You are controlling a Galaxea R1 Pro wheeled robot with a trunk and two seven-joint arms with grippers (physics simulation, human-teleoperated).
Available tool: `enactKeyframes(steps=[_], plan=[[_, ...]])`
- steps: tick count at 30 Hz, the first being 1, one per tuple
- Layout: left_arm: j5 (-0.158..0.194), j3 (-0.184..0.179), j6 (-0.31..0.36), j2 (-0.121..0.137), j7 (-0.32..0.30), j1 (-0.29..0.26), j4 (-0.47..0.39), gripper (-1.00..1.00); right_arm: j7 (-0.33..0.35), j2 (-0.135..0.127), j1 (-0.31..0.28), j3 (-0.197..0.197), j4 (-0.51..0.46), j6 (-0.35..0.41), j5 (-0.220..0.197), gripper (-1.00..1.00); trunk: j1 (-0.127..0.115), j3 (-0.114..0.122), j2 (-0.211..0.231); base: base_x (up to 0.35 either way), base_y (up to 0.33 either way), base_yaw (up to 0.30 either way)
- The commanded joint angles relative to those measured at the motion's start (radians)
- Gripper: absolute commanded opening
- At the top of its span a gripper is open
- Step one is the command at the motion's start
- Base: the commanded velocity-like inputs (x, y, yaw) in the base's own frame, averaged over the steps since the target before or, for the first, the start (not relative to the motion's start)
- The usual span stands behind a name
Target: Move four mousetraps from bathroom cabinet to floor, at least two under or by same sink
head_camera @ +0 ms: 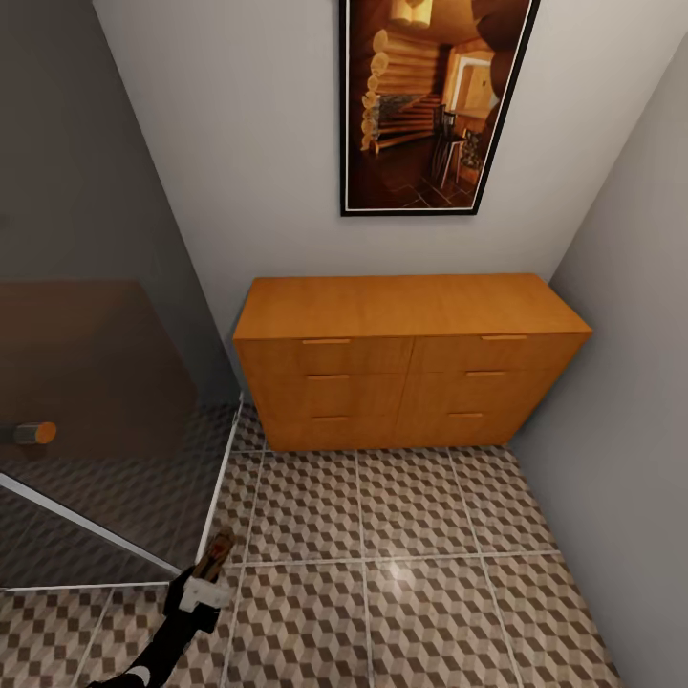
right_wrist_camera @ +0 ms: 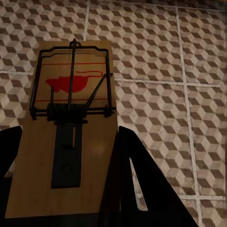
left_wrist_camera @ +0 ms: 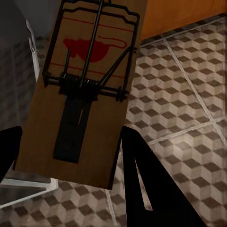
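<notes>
While the bathroom floor (head_camera: 401, 573) spreads before the closed cabinet (head_camera: 411, 363), each gripper is clamped on one mousetrap. The left gripper (left_wrist_camera: 66, 156) holds a mousetrap (left_wrist_camera: 80, 90) with its long axis along the fingers, wire end pointing outward. The right gripper (right_wrist_camera: 66, 165) holds its mousetrap (right_wrist_camera: 71, 123) the same way above the tiles.

head high, wrists near bathroom floor (head_camera: 401, 564)

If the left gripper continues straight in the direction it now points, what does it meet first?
Probably the tiled floor in front of the cabinet. The left gripper holds a mousetrap that juts ahead, so its far edge would touch first. Depth is unclear; the cabinet's base is possible.
</notes>
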Motion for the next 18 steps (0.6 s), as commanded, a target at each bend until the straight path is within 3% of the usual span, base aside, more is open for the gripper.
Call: enactKeyframes(steps=[1, 15, 18], plan=[[0.007, -0.008, -0.008, 0.0, 0.0, 0.01, 0.003, -1.0, -0.01, 0.0, 0.0, 0.009, -0.005, -0.004, -0.012, -1.0, 0.001, -0.002, -0.002, 0.0, 0.0, 0.0], [0.01, -0.006, -0.05, 0.004, 0.0, 0.101, 0.003, -1.0, -0.061, -0.015, 0.0, 0.009, -0.018, -0.004, -0.011, -1.0, 0.001, -0.002, -0.002, 0.0, 0.0, 0.0], [0.028, -0.006, -0.072, 0.004, 0.0, 0.125, 0.003, -1.0, -0.061, -0.022, 0.0, 0.009, -0.018, -0.006, -0.012, -1.0, 0.001, -0.002, -0.002, 0.0, 0.0, 0.0]])
